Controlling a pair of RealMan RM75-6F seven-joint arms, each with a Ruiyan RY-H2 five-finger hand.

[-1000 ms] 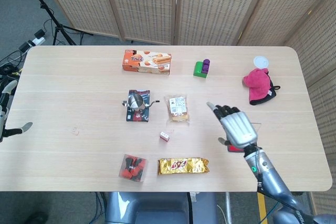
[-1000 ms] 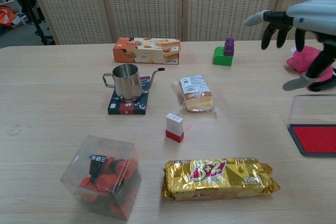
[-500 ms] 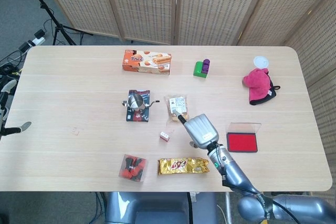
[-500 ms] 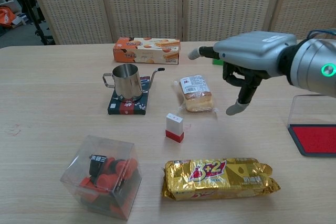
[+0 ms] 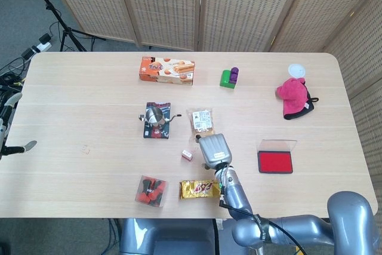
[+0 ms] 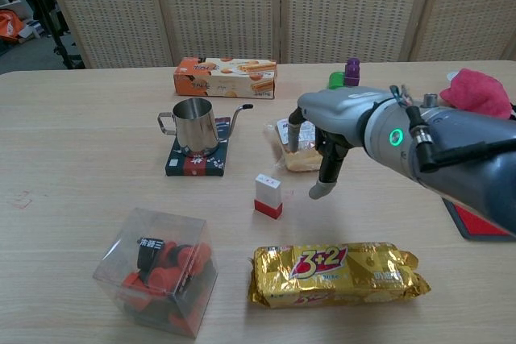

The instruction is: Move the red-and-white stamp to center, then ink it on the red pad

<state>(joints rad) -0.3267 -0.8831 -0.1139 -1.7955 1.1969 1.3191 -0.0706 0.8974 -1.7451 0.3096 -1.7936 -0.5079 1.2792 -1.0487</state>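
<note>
I read "3+2" on the gold foil snack pack (image 6: 334, 273) lying on my pale wood bench (image 5: 89, 100), woven screens behind. The small red-and-white block stamp (image 6: 268, 196) stands upright mid-bench, white end up. My right hand (image 6: 330, 130) hovers just beside it, fingers apart, empty. My left hand (image 5: 15, 148): open, empty.

one stamp (image 6: 268, 196), one ink pad (image 5: 275, 162), one kettle (image 6: 193, 126), two snack packets (image 6: 334, 273), one biscuit box (image 6: 225, 76)
</note>
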